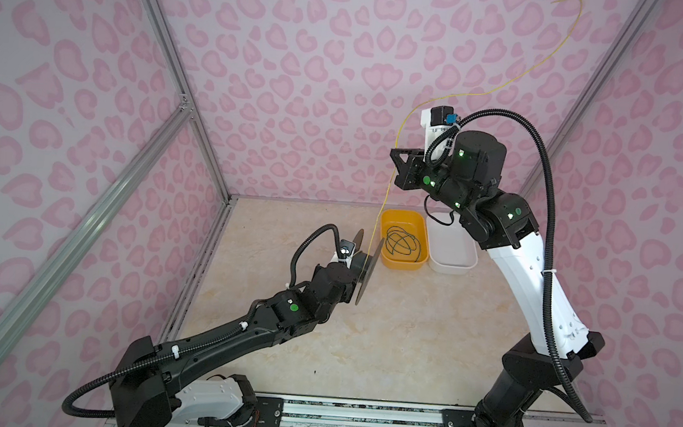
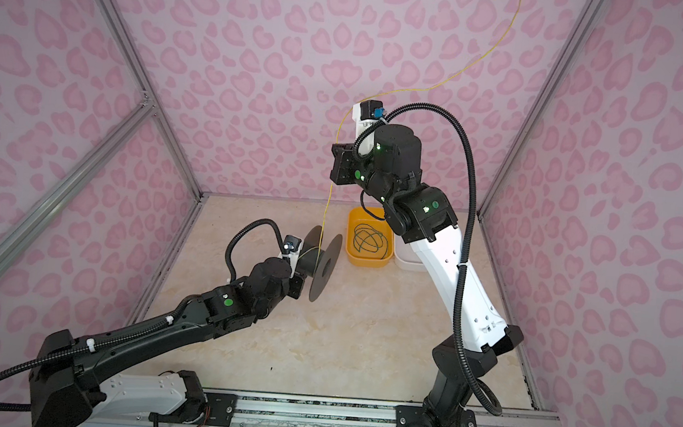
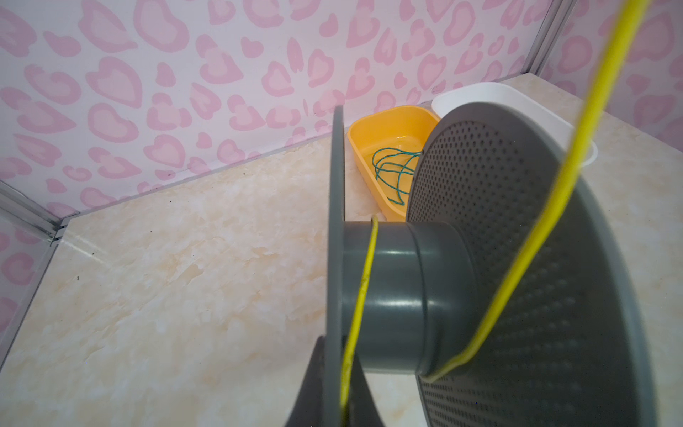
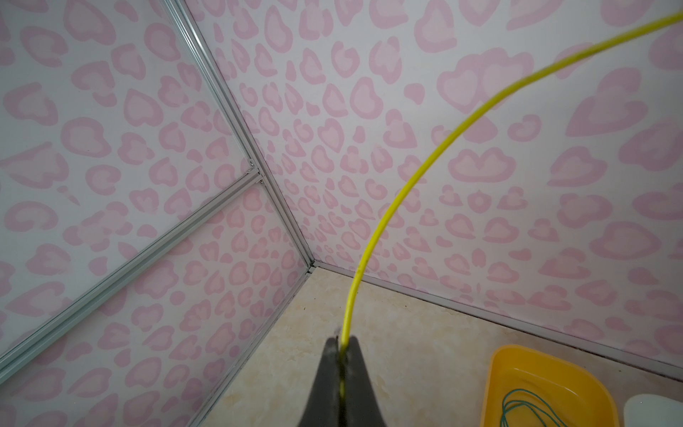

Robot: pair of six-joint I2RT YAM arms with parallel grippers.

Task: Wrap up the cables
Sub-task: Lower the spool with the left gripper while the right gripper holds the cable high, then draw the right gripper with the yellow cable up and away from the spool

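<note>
My left gripper is shut on one flange of a grey spool, and the yellow cable is pinched beside that flange. The spool hangs on its side above the table. The yellow cable crosses the hub, then rises steeply to my right gripper. That gripper is shut on it, high above the table. Beyond the fingers the cable arcs up along the back wall. The dark green cable lies in loose loops in the yellow bin.
A white bin stands right of the yellow bin at the back of the beige table, partly under my right arm. Pink patterned walls with aluminium frame bars enclose the cell. A metal rail runs along the front edge.
</note>
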